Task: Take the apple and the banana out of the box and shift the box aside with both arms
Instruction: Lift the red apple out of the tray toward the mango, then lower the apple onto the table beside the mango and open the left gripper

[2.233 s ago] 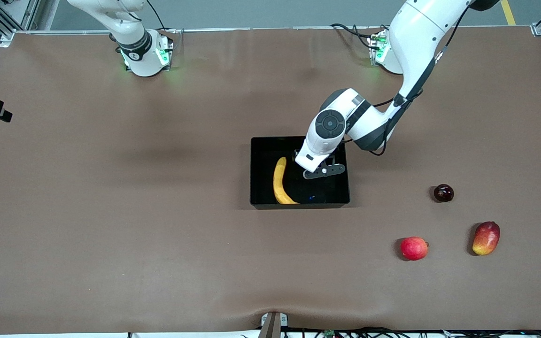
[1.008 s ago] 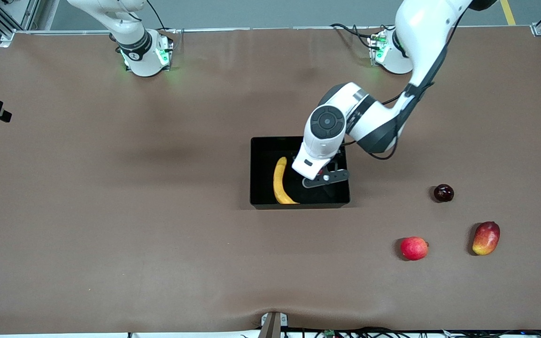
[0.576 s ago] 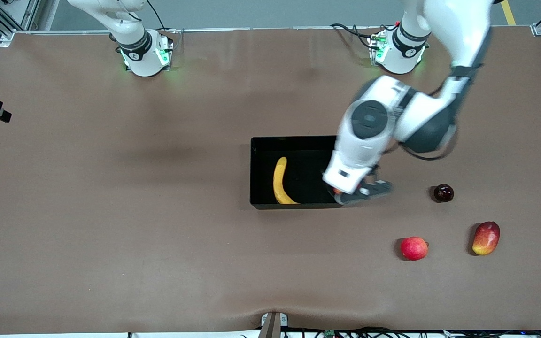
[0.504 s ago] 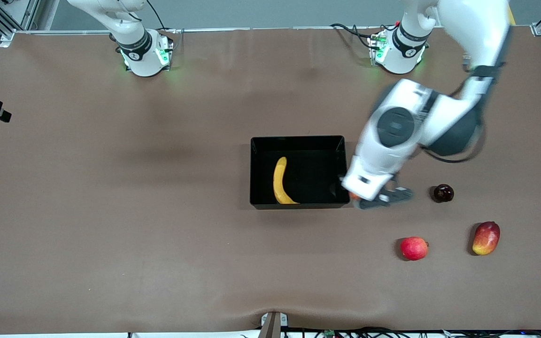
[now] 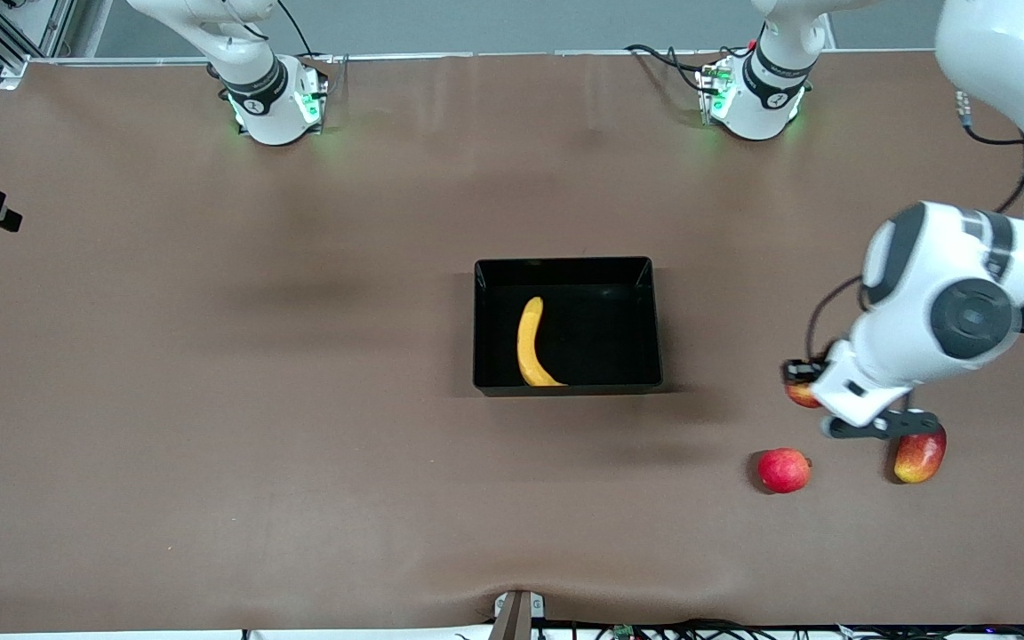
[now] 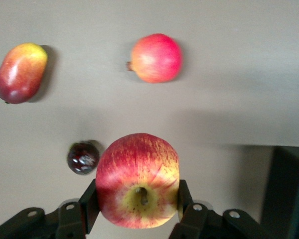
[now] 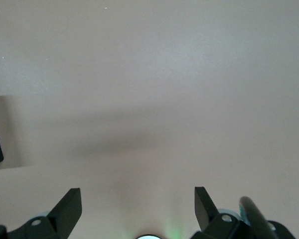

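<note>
Left wrist view puts the left tool [image 6: 137, 211] at the bottom middle of the frame, its two black fingers [image 6: 88, 204] clamped on either side of a red apple with yellow patches [image 6: 137, 180], stem end toward the lens. At lower left of that frame, just beside the held apple, a small dark red fruit [image 6: 82, 157] lies on the worktop [image 6: 239, 74]. In the upper middle lies a round red fruit [image 6: 155, 58], and at upper left an oval red and yellow fruit [image 6: 20, 72]. A dark edge of the box shows at lower right of the frame.

From the front, the left tool [image 5: 819, 404] hangs at the right of the frame over the worktop [image 5: 210, 400], with the apple [image 5: 800, 394] peeking out at its edge (most of it hidden by the wrist). The round red fruit [image 5: 783, 469] lies lower in the frame, and the oval fruit [image 5: 919, 455] lies partly under the tool's bar. The black box [image 5: 567, 325] sits in the middle of the frame, well apart from the tool, with the yellow banana [image 5: 530, 344] lying inside it along the wall toward the right arm's end.

The right arm waits at its base in the upper left of the front frame. In its wrist view the right tool [image 7: 138, 208] stands wide apart with nothing between its fingers [image 7: 68, 209], over bare worktop [image 7: 149, 74].
</note>
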